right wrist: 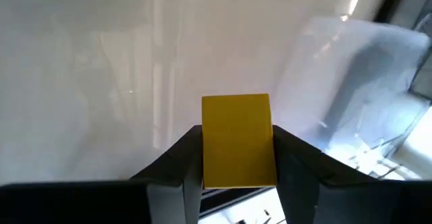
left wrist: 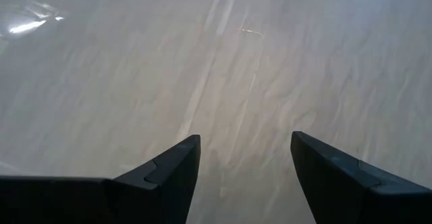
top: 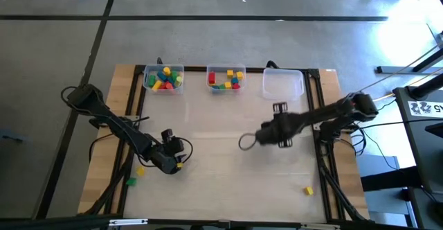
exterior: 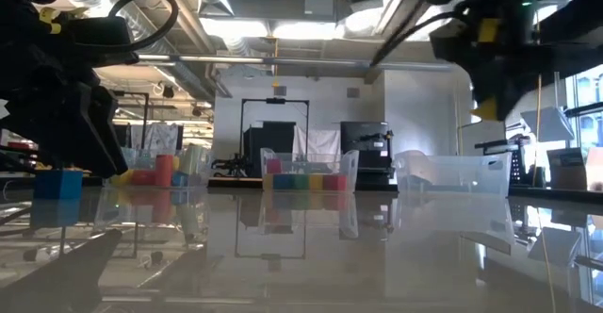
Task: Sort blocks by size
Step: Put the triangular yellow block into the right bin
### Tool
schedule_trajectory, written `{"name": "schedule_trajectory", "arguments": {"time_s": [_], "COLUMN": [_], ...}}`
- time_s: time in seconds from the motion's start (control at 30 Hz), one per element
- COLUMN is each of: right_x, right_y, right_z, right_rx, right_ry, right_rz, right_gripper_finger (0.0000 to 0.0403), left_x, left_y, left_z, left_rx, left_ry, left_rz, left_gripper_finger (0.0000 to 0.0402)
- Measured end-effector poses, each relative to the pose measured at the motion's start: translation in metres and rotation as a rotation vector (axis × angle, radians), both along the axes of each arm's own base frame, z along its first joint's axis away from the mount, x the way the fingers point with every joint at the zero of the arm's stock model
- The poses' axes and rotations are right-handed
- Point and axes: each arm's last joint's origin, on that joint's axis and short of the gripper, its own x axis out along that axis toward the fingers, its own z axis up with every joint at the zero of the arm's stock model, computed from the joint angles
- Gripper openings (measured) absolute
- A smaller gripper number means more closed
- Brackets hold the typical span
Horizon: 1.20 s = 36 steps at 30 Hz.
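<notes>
My right gripper (right wrist: 237,158) hangs above the table's right half, shut on a yellow block (right wrist: 237,140). My left gripper (left wrist: 246,173) waits open over bare tabletop near the left front (top: 168,162), nothing between its fingers. Two clear bins at the far edge, the left bin (top: 148,86) and the middle bin (top: 226,69), hold several coloured blocks. A third clear bin (top: 282,84) on their right looks empty. Loose blocks rest on the table: yellow (top: 140,170), green (top: 130,182), yellow (top: 308,190), and a blue one (exterior: 58,183) beside the left arm. My right gripper pinches the yellow block by two opposite sides (right wrist: 208,150) between its two fingers. The fingers slant down from above. The block is lifted clear of the table, and its flat face shows between the fingers.
Black frame rails (top: 136,98) run along the tabletop's left and right sides. A cable loop (top: 246,142) hangs beside the right gripper. Open tabletop lies between the two arms and in front of the bins.
</notes>
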Motion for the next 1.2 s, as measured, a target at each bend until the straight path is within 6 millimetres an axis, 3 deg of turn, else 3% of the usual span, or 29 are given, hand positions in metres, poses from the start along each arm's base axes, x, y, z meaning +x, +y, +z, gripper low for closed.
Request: {"name": "schedule_trajectory", "arguments": {"time_s": [0.27, 0.5, 0.9, 1.2], "right_x": [-0.007, -0.007, -0.016, -0.033], "right_y": [-0.058, -0.11, -0.187, -0.211], "right_z": [0.02, 0.02, -0.008, -0.031], "right_rx": [-0.045, -0.078, -0.093, -0.053], "right_ry": [-0.054, -0.098, -0.282, -0.342], "right_rz": [-0.132, -0.243, -0.373, -0.449], "right_gripper_finger": [0.0141, 0.0142, 0.0142, 0.0143], "left_x": [0.0, 0.0, 0.0, 0.0], "left_y": [0.0, 0.0, 0.0, 0.0], "left_z": [0.0, 0.0, 0.0, 0.0], "left_rx": [0.0, 0.0, -0.004, -0.004], "left_ry": [0.0, 0.0, -0.002, -0.001], "left_rz": [0.0, 0.0, 0.006, 0.006], "left_gripper_finger": [0.0227, 0.0227, 0.0227, 0.0227]}}
